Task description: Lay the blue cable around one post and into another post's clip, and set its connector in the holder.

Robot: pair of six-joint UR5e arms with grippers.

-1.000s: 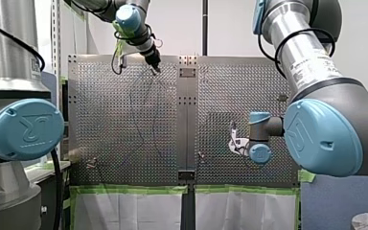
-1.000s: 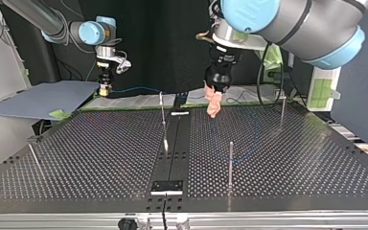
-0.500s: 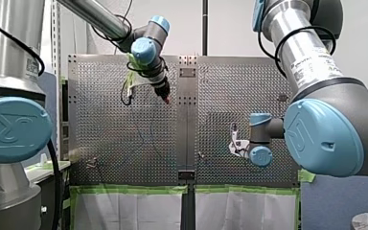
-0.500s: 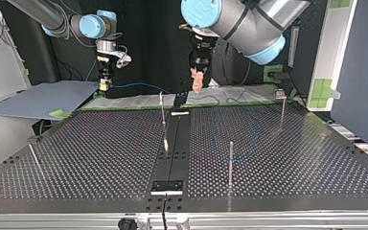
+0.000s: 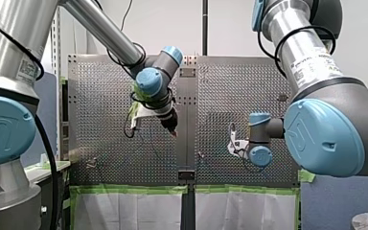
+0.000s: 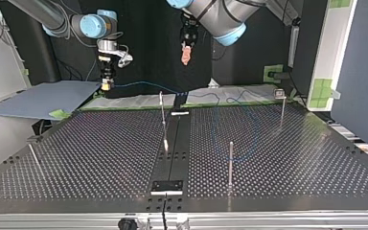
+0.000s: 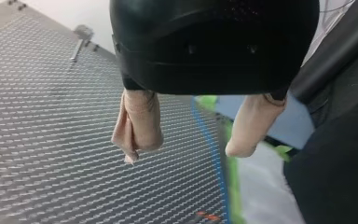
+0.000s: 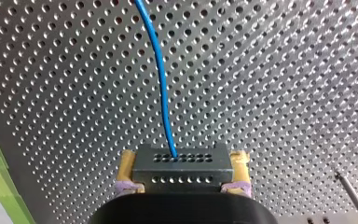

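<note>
1. Metal perforated surface fills both wide views, with thin posts standing on it well apart.
2. Over the surface's far edge, at the top view's left, the right tool is clamped on the dark connector, with yellow pads on its two sides.
3. From the connector the blue cable runs toward the top view's right. It then drops into a slack loop on the surface between the near post and the block-topped post.
4. High over the far middle, the left tool hangs with beige fingers spread wide and nothing in them. In its wrist view the cable shows between the fingers, beyond them.
5. My read: the cable's long axis lies across the top view. The left tool is the nearer arm to the free span, so it likely needs to drop with its fingers straddling that axis.
6. Holder: can't tell which plate it is.
</note>
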